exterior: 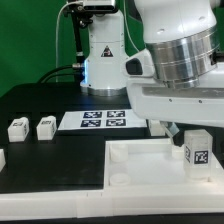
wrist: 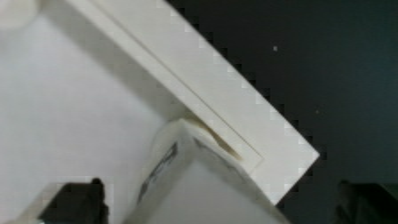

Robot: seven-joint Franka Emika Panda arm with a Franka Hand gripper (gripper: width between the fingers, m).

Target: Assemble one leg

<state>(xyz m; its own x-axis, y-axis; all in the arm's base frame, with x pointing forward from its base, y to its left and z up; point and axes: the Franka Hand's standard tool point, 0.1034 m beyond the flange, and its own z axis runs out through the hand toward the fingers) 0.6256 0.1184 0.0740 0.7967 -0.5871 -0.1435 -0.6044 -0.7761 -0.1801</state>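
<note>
A leg (exterior: 197, 150), a small white post with a black-and-white tag, stands upright on the near right corner of the large white panel (exterior: 140, 168). My gripper (exterior: 196, 131) is right above it, open, with a jaw on each side of the leg's top. In the wrist view the leg (wrist: 201, 180) runs down to the panel's raised rim (wrist: 214, 90), and a gap shows between it and each dark finger (wrist: 75, 202). Two more legs (exterior: 18, 128) (exterior: 45, 126) lie on the black table at the exterior view's left.
The marker board (exterior: 103, 120) lies behind the panel. Another white part (exterior: 2, 158) shows at the left edge. The robot's base (exterior: 103, 55) stands at the back, before a green backdrop.
</note>
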